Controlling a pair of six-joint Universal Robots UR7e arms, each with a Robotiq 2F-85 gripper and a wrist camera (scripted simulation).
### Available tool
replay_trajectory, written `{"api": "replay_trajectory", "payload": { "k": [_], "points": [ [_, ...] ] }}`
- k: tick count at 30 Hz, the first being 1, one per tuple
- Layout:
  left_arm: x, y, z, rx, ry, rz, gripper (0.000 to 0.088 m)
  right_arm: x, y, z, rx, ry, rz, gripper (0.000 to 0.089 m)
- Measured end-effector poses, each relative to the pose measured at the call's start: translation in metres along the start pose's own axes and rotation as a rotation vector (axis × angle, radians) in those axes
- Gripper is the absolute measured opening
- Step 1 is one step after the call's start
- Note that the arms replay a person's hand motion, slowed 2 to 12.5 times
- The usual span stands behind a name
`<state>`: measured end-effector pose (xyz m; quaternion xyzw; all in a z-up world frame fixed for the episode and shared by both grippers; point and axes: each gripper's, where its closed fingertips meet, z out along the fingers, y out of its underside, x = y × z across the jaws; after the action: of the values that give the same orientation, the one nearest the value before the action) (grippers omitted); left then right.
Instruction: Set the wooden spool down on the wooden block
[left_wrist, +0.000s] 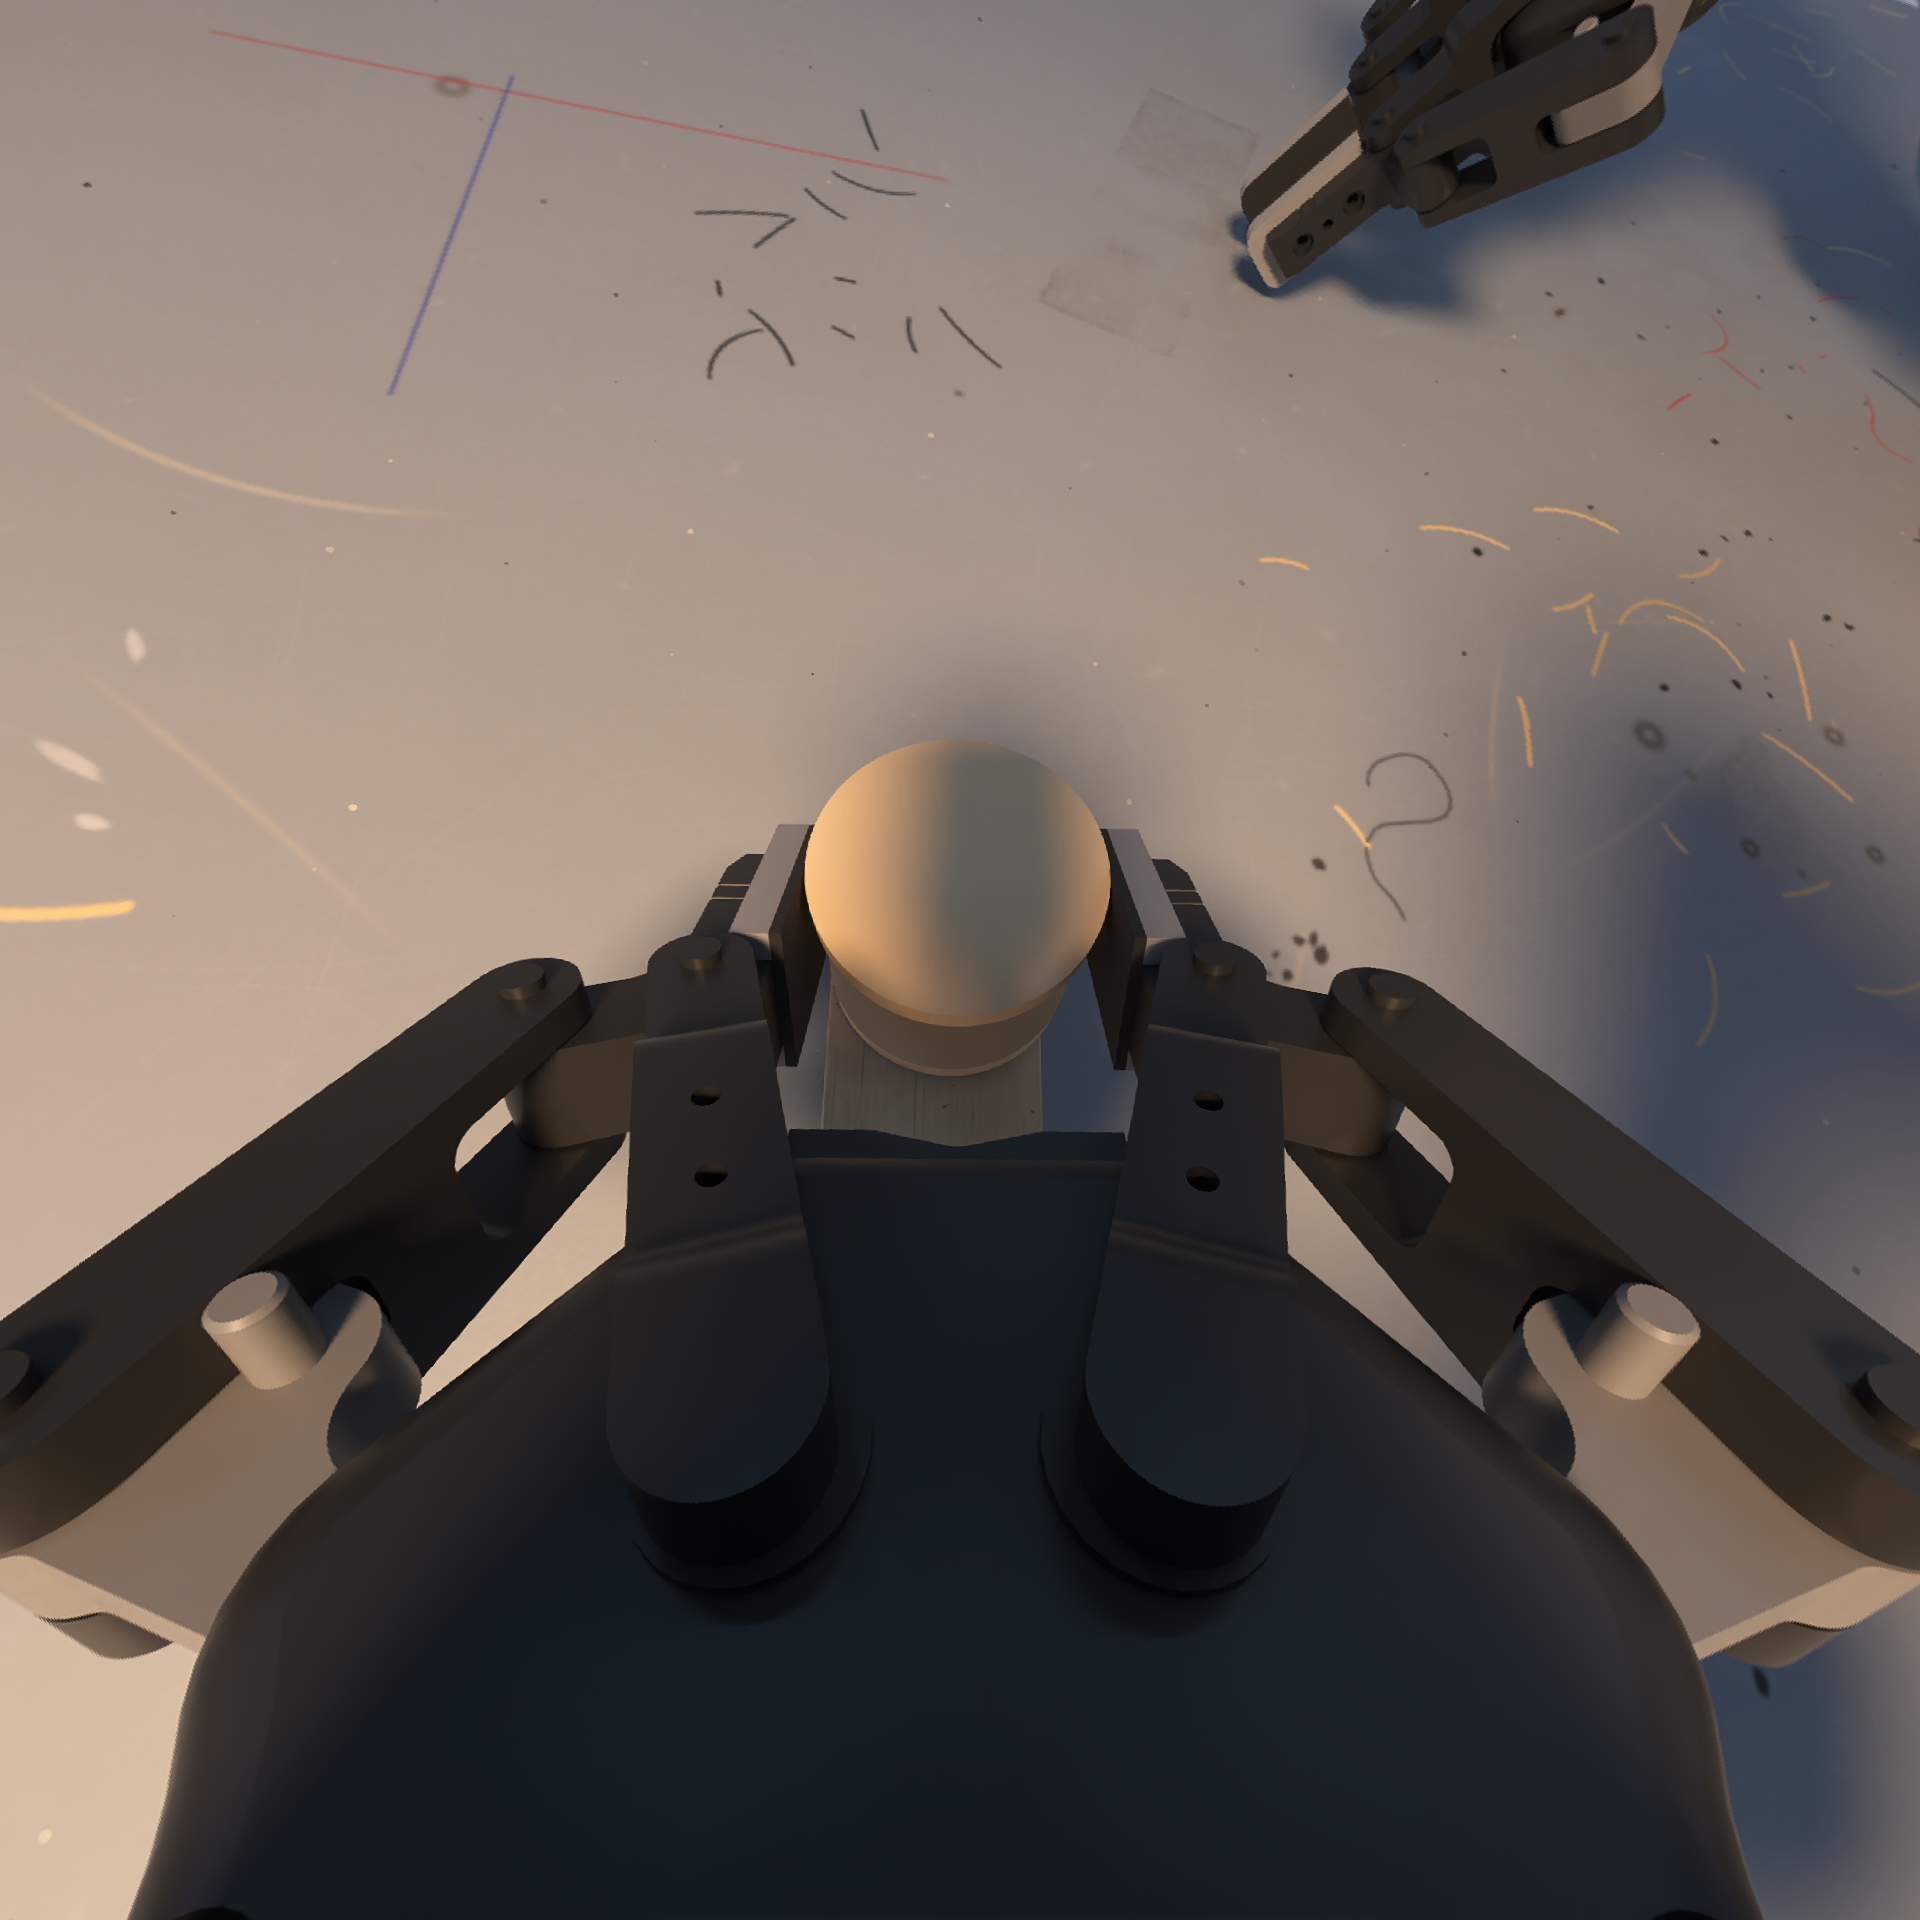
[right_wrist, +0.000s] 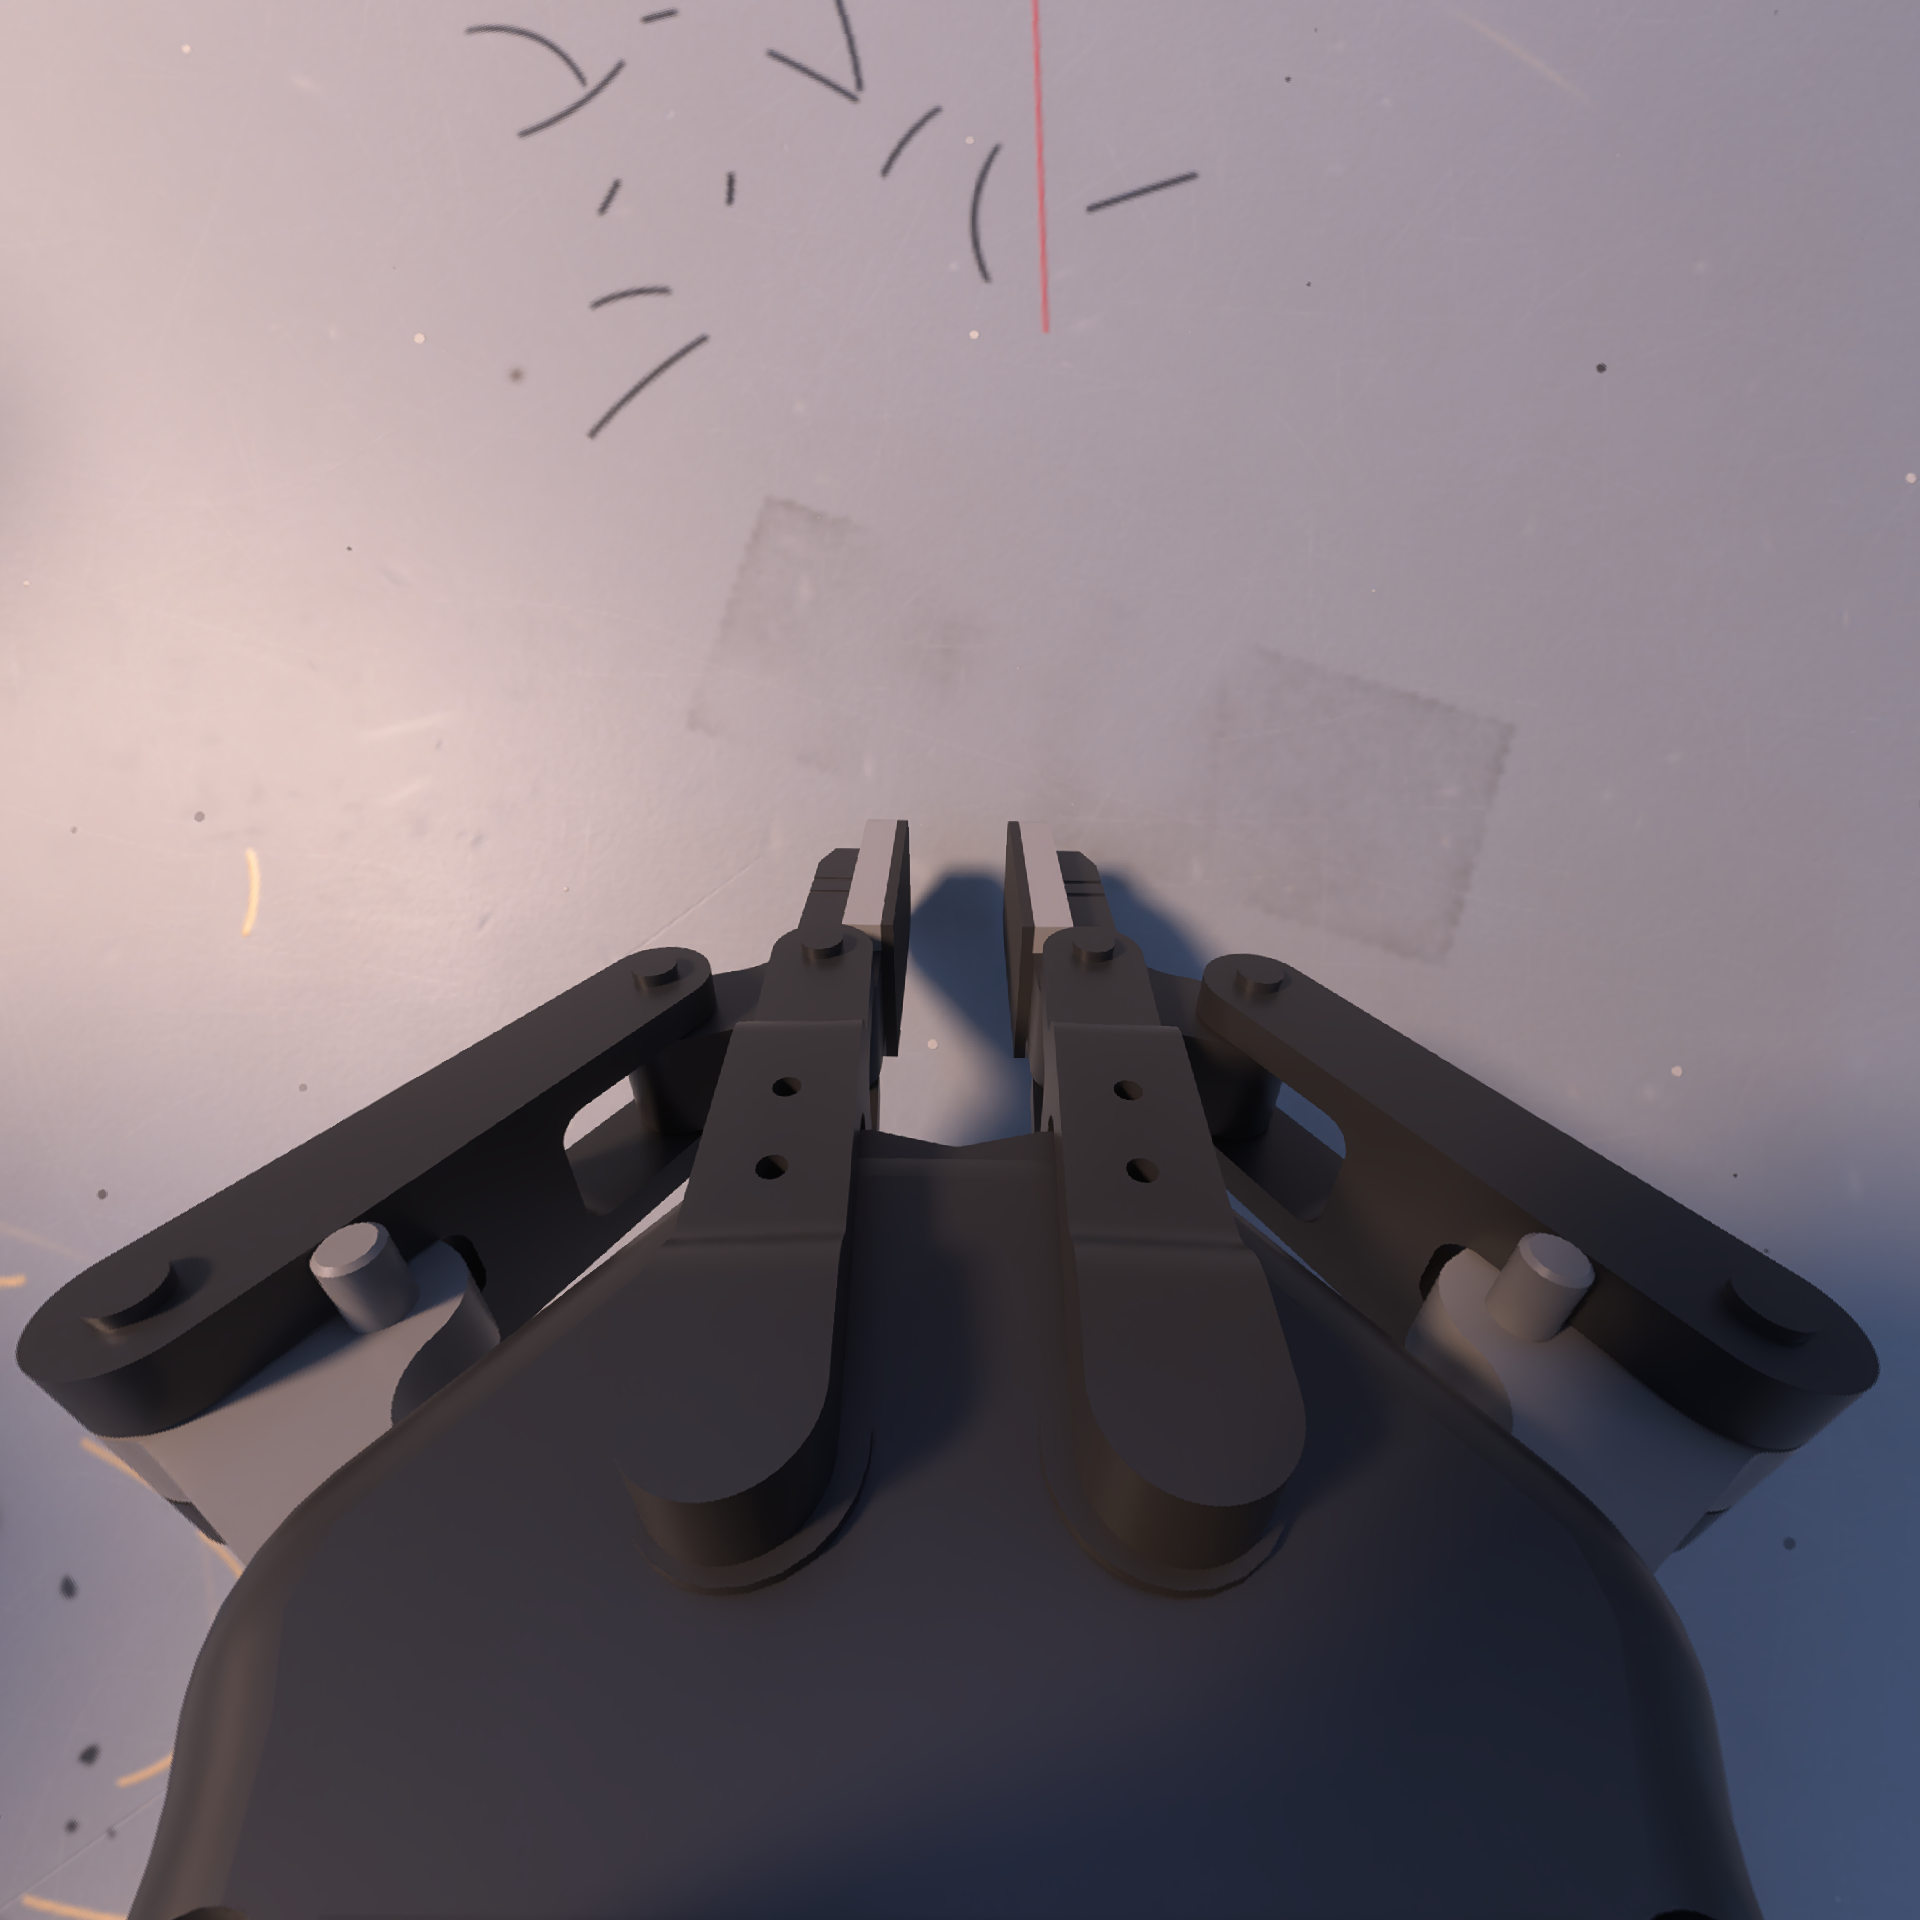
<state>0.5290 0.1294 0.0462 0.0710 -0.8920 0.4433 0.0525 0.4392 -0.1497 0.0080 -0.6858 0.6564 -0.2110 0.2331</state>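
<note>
Left gripper (left_wrist: 957, 894) is clamping the wooden spool (left_wrist: 957, 883) between its fingers, directly above the wooden block (left_wrist: 925, 1101) showing beneath it; releasing seems left. Right gripper (right_wrist: 957, 883) is idling, slightly parted, empty.

Wooden spool (left_wrist: 956, 883) sits on wooden block (left_wrist: 935, 1091), between claw fingers (left_wrist: 774, 914).

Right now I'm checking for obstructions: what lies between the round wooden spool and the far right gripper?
In the left wrist view, only bare, scribbled tabletop separates the round wooden spool from the right gripper.
</note>
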Motion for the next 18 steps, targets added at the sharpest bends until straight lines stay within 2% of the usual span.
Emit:
{"api": "replay_trajectory", "payload": {
  "k": [18],
  "points": [
    [-0.0002, -0.0006, 0.0003, 0.010, 0.002, -0.006, 0.0447, -0.0070, -0.0031, 0.0014, -0.027, 0.014, -0.039, 0.0236]
  ]
}}
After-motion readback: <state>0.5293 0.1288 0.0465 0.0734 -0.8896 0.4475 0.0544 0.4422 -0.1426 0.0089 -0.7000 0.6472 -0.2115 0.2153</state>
